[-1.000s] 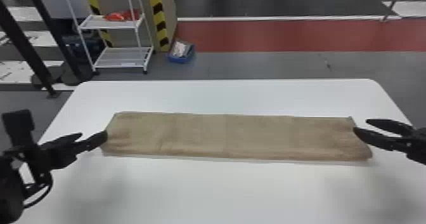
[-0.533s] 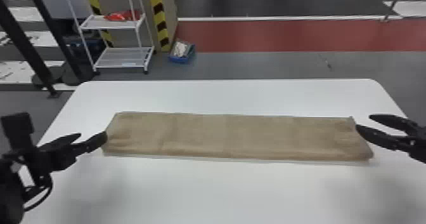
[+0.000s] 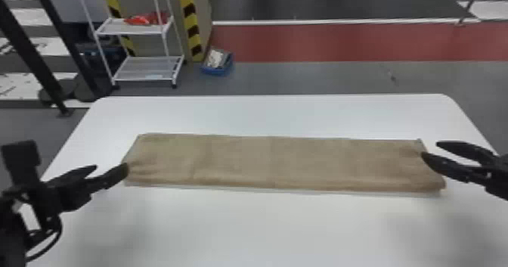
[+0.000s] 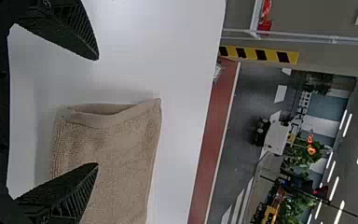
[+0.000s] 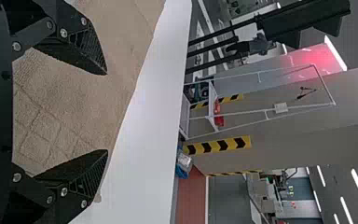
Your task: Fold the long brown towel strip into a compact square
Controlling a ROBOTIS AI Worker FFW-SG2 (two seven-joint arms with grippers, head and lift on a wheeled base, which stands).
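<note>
Towel (image 3: pixel 279 164): open fold (image 4: pixel 107 120) in left wrist view, diamond creases (image 5: pixel 40 133) in right; both arms' jaws spread.

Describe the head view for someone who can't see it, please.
A long brown towel strip lies across a white table, the robot's open left gripper at one end and its open right gripper at the other. On the floor beyond stand a white rack and a blue bin.

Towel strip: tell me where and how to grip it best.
Probably by the left short end of the towel strip, with the left gripper coming in low from the left: the strip lies long and flat, and that end's gaping edge should admit a finger.
</note>
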